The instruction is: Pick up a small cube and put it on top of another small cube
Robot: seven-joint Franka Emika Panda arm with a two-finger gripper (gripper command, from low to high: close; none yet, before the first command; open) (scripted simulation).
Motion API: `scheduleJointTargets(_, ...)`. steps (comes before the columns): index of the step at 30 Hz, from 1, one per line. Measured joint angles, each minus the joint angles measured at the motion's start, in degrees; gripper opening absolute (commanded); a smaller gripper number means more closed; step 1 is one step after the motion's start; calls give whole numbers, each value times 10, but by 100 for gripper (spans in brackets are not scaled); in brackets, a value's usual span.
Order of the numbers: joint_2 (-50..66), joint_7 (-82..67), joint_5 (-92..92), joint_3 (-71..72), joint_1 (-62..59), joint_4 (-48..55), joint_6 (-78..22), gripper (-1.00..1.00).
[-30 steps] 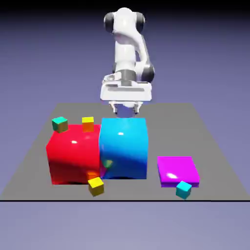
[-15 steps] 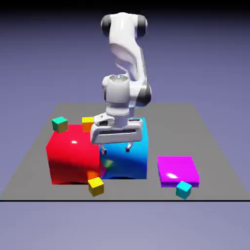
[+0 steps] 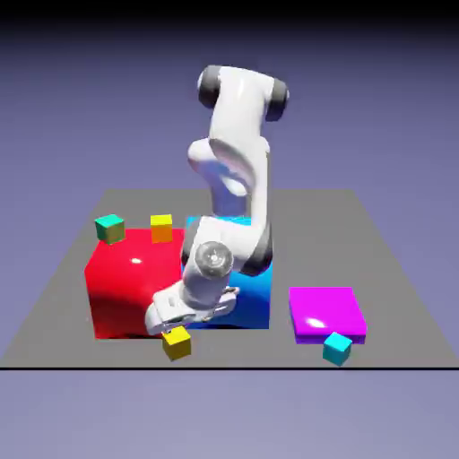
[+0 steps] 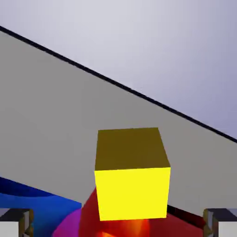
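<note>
- Your white two-finger gripper [image 4: 118, 226] is spread wide, nothing pinched; in the hand view its tips stand well out to either side of the small golden-yellow cube [image 3: 177, 343].
- That cube sits near the table's [image 3: 394, 345] front edge, before the big glossy red block [image 3: 125, 287], toward the exterior view's left.
- Likely reason for the wide spread: you want clearance to either side before closing. The hand leans over the cube, presumably to come at it past the block.
- Cube's heading: turned askew to the table edge, a corner toward the exterior camera. No long axis to speak of; sides look equal.
- Hand view: its near edges run almost level across the picture, so two faces roughly meet your fingers. Judge the roll nearly right; a slight trim may help.
</note>
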Motion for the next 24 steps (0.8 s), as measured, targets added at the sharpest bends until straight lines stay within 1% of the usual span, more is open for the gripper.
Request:
scheduleJointTargets(2, 13, -6, -1, -5, 3, 11, -12, 0)
scheduleJointTargets(5, 47, -3, 3, 1, -10, -30, 62, 0)
scheduleJointTargets(6, 52, -2, 4, 2, -12, -36, 74, -100)
scheduleJointTargets(8, 52, -3, 5, 2, -12, -36, 74, -100)
scheduleJointTargets(12, 6, -1, 14, -7, 9, 10, -18, -100)
scheduleJointTargets(19, -137, 80, 113, -23, 15, -26, -115, -100)
scheduleJointTargets(24, -241, 137, 102, -17, -32, -68, -184, -100)
